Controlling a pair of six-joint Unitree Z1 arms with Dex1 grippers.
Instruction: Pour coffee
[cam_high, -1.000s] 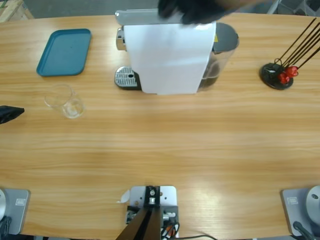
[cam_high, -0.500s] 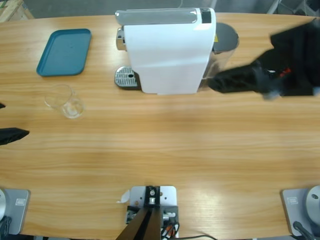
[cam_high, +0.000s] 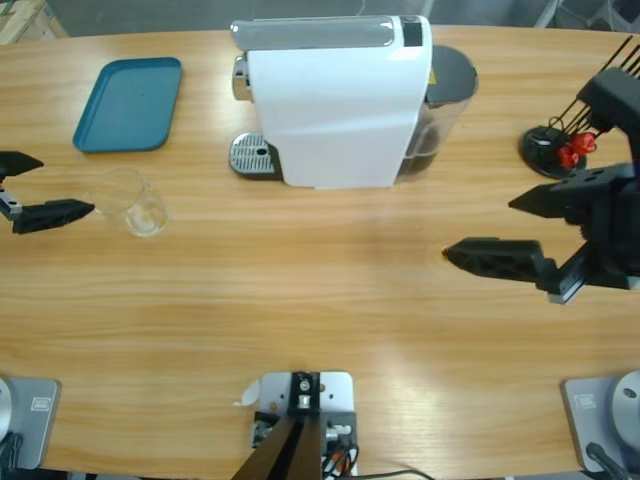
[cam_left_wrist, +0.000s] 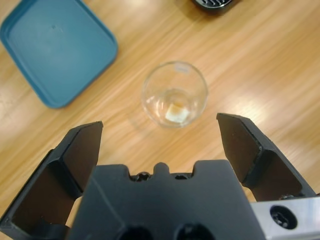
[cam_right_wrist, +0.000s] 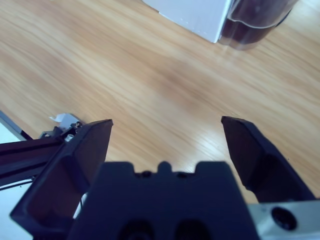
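1. Left gripper (cam_left_wrist: 159, 137) jaws wide, just short of the clear glass (cam_high: 128, 201); right gripper (cam_high: 505, 228) wide over bare table (cam_high: 320, 300).
2. Left wrist view shows the glass's pale bottom; no coffee visible.
3. Only the high view shows the whole white coffee machine (cam_high: 335, 100).

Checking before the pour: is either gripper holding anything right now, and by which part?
Nothing is held. The left gripper is open, short of the empty glass; the right gripper is open over bare table.

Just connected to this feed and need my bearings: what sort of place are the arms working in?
Probably a lab bench set up as a coffee station, not a real kitchen. A long wooden table carries a white coffee machine, a clear glass, a blue tray and a capsule stand.
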